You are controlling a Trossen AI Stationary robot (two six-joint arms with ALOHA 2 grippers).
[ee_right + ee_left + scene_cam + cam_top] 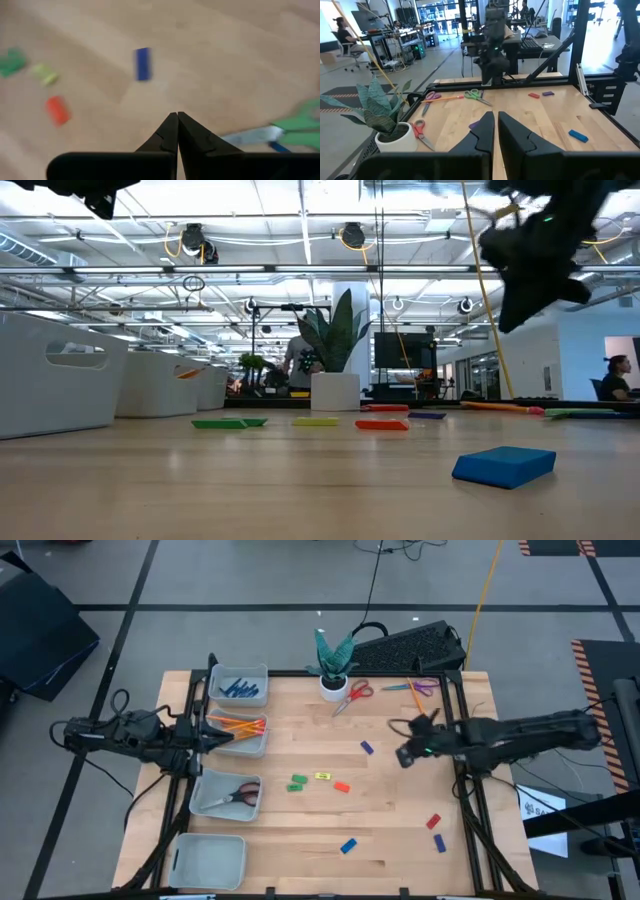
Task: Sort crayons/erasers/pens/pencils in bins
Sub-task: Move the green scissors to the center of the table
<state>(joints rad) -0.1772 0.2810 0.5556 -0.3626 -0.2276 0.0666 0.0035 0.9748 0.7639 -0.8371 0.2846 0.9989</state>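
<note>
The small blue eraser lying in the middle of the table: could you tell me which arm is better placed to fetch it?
Probably the right: its claw hovers close beside the blue eraser, while the left claw sits over the bin of pencils.

left gripper point(222, 736): jaws nearly closed, empty | right gripper point(403, 755): raised, jaws closed, empty

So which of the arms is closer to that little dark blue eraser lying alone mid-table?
The right. Its gripper hovers just beside the small dark blue eraser, fingers closed. The left gripper sits across the table over the pale tray of orange pencils.
</note>
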